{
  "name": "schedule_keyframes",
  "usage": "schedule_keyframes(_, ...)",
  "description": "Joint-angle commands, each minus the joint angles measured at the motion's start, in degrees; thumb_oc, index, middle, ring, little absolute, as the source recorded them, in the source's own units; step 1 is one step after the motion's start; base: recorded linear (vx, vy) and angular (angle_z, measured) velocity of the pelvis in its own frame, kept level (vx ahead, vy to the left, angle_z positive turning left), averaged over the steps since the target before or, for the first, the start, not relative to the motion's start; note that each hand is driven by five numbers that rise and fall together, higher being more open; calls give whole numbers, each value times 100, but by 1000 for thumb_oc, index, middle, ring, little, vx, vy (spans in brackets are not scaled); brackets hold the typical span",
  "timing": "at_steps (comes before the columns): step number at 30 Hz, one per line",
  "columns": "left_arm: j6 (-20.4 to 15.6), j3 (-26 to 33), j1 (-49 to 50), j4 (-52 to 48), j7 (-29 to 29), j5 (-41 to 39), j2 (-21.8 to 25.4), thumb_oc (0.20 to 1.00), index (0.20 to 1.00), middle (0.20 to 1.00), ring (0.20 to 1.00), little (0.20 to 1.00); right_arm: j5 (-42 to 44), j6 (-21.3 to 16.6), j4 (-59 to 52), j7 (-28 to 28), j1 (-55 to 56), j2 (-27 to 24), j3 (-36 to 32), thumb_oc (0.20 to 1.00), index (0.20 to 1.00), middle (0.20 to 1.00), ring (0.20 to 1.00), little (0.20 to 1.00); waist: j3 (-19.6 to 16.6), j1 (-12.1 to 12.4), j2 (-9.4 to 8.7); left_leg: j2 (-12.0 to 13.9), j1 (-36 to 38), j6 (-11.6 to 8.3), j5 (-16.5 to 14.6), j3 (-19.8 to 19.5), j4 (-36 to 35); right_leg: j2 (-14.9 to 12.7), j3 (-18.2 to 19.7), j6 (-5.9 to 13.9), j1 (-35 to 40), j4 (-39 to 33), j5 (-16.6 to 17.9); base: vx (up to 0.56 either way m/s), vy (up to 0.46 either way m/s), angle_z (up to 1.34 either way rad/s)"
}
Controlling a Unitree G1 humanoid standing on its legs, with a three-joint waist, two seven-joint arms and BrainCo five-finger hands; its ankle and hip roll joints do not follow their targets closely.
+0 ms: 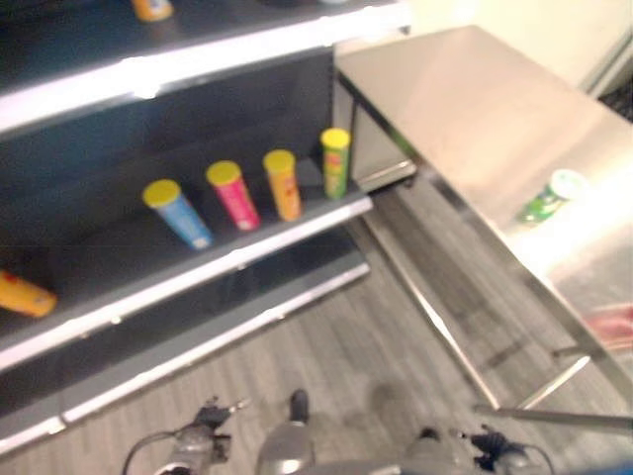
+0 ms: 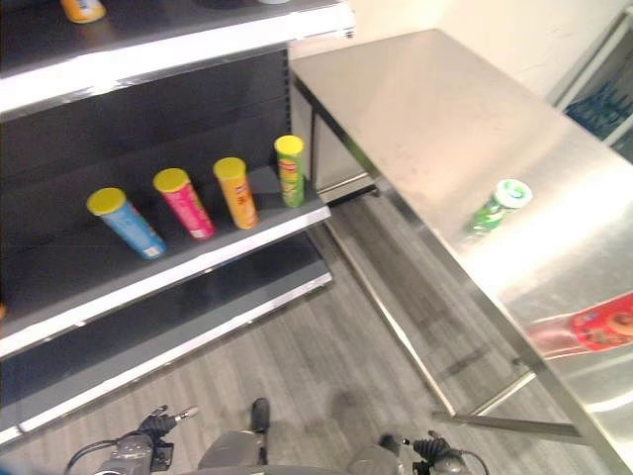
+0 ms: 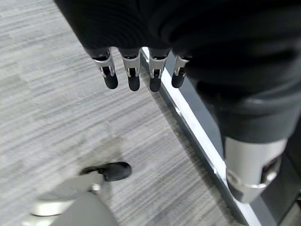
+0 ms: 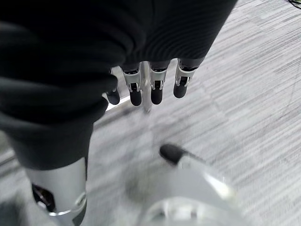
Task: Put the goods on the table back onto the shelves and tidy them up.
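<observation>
Steel table (image 2: 435, 109) stands on the robot's right, dark shelf unit (image 1: 198, 119) on its left, grey floor between. Two goods remain on the table, both standing upright. Green can (image 2: 492, 210) stands near the table's front edge, about midway along it, white lid on top. Red can (image 2: 593, 327) stands further along toward the near right corner; in the left eye view just a part of it shows.

Middle shelf carries four upright cans in a row near its front lip: blue can (image 1: 178, 213), pink can (image 1: 233, 195), orange can (image 1: 283, 184), and a green shelf can (image 1: 335, 162) at the shelf's right end, closest to the table. One more orange item (image 1: 25, 294) stands at the shelf's left end.

Both table goods lie right of the robot, so the right hand is judged nearer, the green can likely the first pick.

Right hand (image 4: 146, 89) hangs down over the floor, fingers straight and relaxed, holding nothing. Left hand (image 3: 136, 70) likewise hangs beside the shelf's base rail, fingers loose, empty.
</observation>
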Motion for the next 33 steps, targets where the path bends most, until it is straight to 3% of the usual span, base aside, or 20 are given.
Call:
schedule_keyframes(1, -127, 88, -344, 122, 49, 59, -38, 1000, 1000, 1000, 1000, 1000, 32, 45, 45, -54, 65, -154, -87, 1000, 1000, 1000, 1000, 1000, -120, -14, -43, -121, -178, 13, -868, -482, 395, 66, 56, -2, -259, -250, 356, 10, -212, -36)
schedule_keyframes(4, -137, 27, -403, 132, 57, 57, -75, 1000, 1000, 1000, 1000, 1000, 138, 24, 77, -98, 134, -164, -142, 1000, 1000, 1000, 1000, 1000, -171, -115, -83, 214, -70, -220, -696, -434, 237, 412, 44, -89, -159, -395, 30, 47, -276, -16)
schedule_keyframes(6, -137, -145, -476, 57, 13, 158, -131, 1000, 1000, 1000, 1000, 1000, 219, 0, 142, -133, 184, -206, -190, 1000, 1000, 1000, 1000, 1000, -135, -206, -53, 523, -47, -373, -620, -490, 296, 739, 15, -281, -79, -339, -299, 31, -308, -3)
schedule_keyframes(8, -133, -180, -500, 28, 4, 155, -149, 1000, 1000, 1000, 1000, 1000, 232, -15, 156, -143, 190, -226, -193, 1000, 1000, 1000, 1000, 1000, -104, -217, -45, 592, -112, -394, -633, -527, 448, 801, -29, -341, -69, -308, -358, -13, -171, 8)
schedule_keyframes(9, -130, -269, -573, -71, -29, 101, -221, 1000, 1000, 1000, 1000, 1000, 242, -23, 233, -174, 168, -266, -168, 1000, 1000, 1000, 1000, 1000, 1, -234, -37, 603, -272, -386, -677, -596, 919, 873, -104, -469, -39, -259, -448, -49, -195, 10)
schedule_keyframes(11, -133, -355, -652, -111, -50, 77, -281, 1000, 1000, 1000, 1000, 1000, 236, 2, 306, -187, 134, -320, -175, 1000, 1000, 1000, 1000, 1000, 83, -228, -49, 359, -455, -348, -761, -801, 1233, 851, -99, -514, 6, -301, -471, -46, -71, 22)
schedule_keyframes(13, -142, -392, -657, -105, -73, 72, -328, 1000, 1000, 1000, 1000, 1000, 186, 7, 399, -203, 143, -359, -171, 1000, 1000, 1000, 1000, 1000, 70, -144, -28, -199, -447, -214, -955, -1447, 963, 925, 95, -512, -17, -336, -452, 21, 25, 19)
schedule_keyframes(14, -159, -399, -641, -98, -85, 84, -348, 1000, 1000, 1000, 1000, 1000, 144, 8, 425, -184, 155, -358, -172, 1000, 1000, 1000, 1000, 1000, 28, -153, -24, -338, -455, -174, -976, -1622, 871, 941, 169, -502, -34, -363, -430, 63, 64, -21)
schedule_keyframes(16, -181, -422, -641, -50, -72, 114, -352, 1000, 1000, 1000, 1000, 1000, 139, 6, 465, -186, 150, -370, -227, 1000, 1000, 1000, 1000, 1000, -15, -199, 4, -368, -422, -156, -952, -1628, 762, 951, 236, -486, -44, -387, -406, 73, 93, -43)
schedule_keyframes(19, -209, -331, -523, -12, -74, 142, -293, 1000, 1000, 1000, 1000, 1000, 272, 45, 643, -202, 286, -430, -590, 1000, 1000, 1000, 1000, 1000, -188, -354, 97, -289, -97, -59, -831, -1216, 279, 923, 427, -392, -101, -459, -332, 101, 162, -28)
schedule_keyframes(23, -217, -194, -452, -86, -90, 63, -160, 1000, 1000, 1000, 1000, 1000, 526, 103, 969, -215, 449, -673, -1101, 1000, 1000, 1000, 1000, 1000, -189, -427, 127, -273, 71, -21, -815, -1033, 133, 906, 594, -354, -149, -446, -302, 49, 96, -47)
schedule_keyframes(25, -249, -41, -356, -112, -120, 49, -10, 1000, 1000, 1000, 1000, 1000, 874, 107, 1301, -241, 773, -1120, -1843, 1000, 1000, 1000, 1000, 1000, -213, -512, 108, -268, 189, -6, -849, -928, 75, 878, 671, -307, -121, -461, -283, 115, 124, -28)
schedule_keyframes(26, -264, 23, -293, -103, -167, 100, 97, 1000, 1000, 1000, 1000, 1000, 1080, 124, 1560, -266, 1002, -1576, -2402, 1000, 1000, 1000, 1000, 1000, -247, -561, 84, -262, 257, -11, -874, -886, 44, 851, 680, -272, -94, -473, -264, 84, 64, -16)
schedule_keyframes(27, -265, 17, -294, -102, -166, 101, 89, 1000, 1000, 1000, 1000, 1000, 1079, 121, 1564, -261, 1008, -1585, -2410, 1000, 1000, 1000, 1000, 1000, -244, -553, 94, -260, 263, -11, -877, -883, 43, 853, 682, -271, -89, -474, -265, 91, 57, -17)
schedule_keyframes(30, -301, 34, -253, -99, -155, 229, 202, 1000, 1000, 1000, 1000, 1000, 1563, 18, 1697, -463, 1316, -2384, -3483, 1000, 1000, 1000, 1000, 1000, -308, -639, 55, -253, 331, -33, -883, -836, 0, 807, 672, -206, -55, -506, -214, 63, 51, -9)
schedule_keyframes(31, -301, 30, -251, -97, -154, 229, 199, 1000, 1000, 1000, 1000, 1000, 1562, 18, 1696, -463, 1323, -2385, -3486, 1000, 1000, 1000, 1000, 1000, -323, -636, 64, -245, 342, -36, -921, -837, -1, 815, 671, -200, -40, -518, -240, 62, 37, -4)
schedule_keyframes(33, -324, 39, -250, -113, -88, 230, 209, 1000, 1000, 1000, 1000, 1000, 1976, -218, 1288, -655, 1339, -2745, -3944, 1000, 1000, 1000, 1000, 1000, -349, -699, 50, -245, 372, -48, -954, -811, -1, 809, 695, -169, -35, -530, -221, 47, 52, -4)
